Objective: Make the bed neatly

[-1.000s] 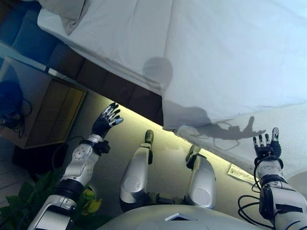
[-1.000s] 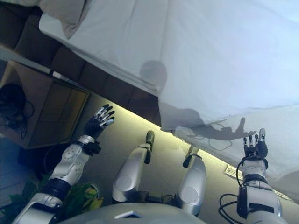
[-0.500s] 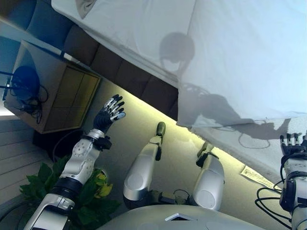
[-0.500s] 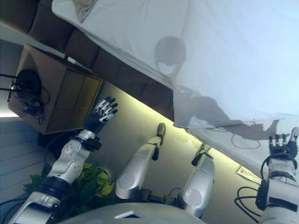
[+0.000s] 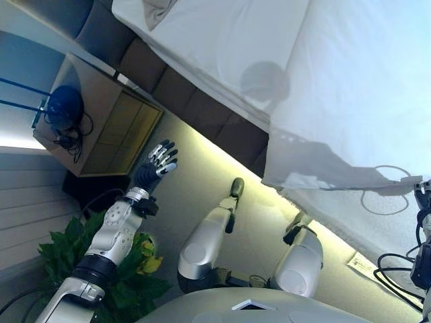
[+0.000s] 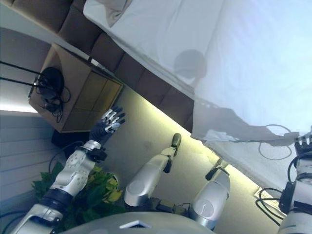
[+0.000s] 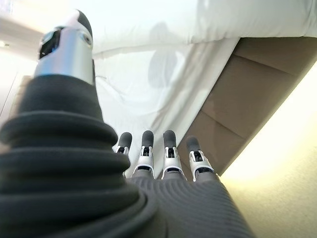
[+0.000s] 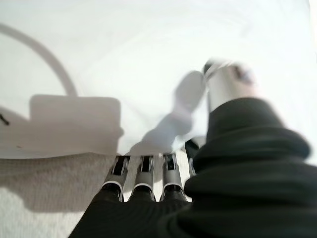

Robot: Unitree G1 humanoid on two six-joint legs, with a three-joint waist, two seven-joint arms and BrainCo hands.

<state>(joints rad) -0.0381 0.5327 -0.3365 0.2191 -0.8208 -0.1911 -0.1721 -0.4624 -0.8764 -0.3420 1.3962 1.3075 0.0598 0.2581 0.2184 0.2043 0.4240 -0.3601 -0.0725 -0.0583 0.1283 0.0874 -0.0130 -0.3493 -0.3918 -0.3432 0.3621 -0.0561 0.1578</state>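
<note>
Reaching the spread, empty right hand (image 6: 303, 142) toward the white duvet (image 5: 350, 94) draped over the bed's edge, needing a firm hem grip, left hand (image 5: 155, 166) hovering open well apart.

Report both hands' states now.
Left hand: open, fingers spread, holding nothing.
Right hand: open, fingers straight toward the hanging white bed sheet, gripping nothing.

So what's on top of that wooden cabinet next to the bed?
A dark round object with tangled black cords sits on the cabinet. What it is exactly can't be made out.
</note>
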